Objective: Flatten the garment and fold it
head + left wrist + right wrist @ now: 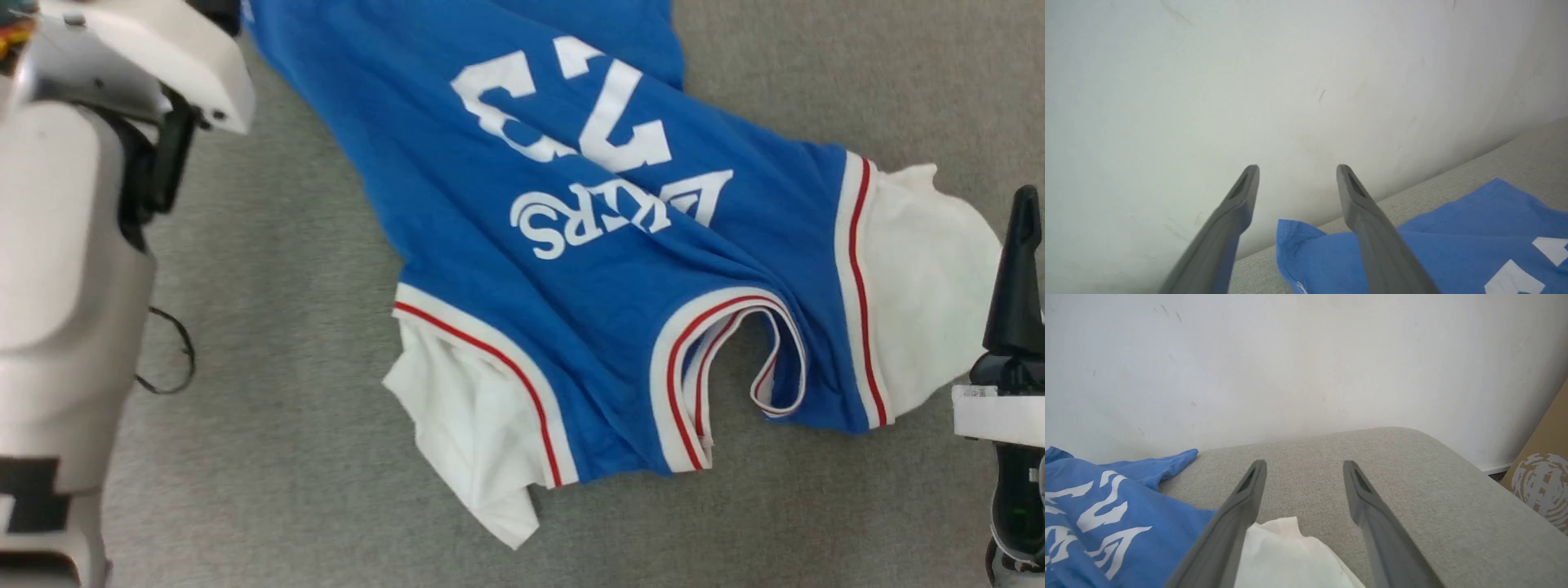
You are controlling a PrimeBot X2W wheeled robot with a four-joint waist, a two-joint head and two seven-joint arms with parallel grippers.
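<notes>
Nearest me, the head view gives one garment (571, 286) lying print-up on the grey woven cushion (269, 457), collar toward me, its soft blue jersey rumpled and both white sleeves creased. The wrist views add the jaws. My left gripper (1297, 171) spreads its two dark tapered fingers wide above a blue corner, holding nothing, and my right gripper (1305, 464) stands equally wide over one white sleeve, empty. Farther off I note a scuffed pale wall (1290, 355) and one brown cardboard panel (1545, 465).
</notes>
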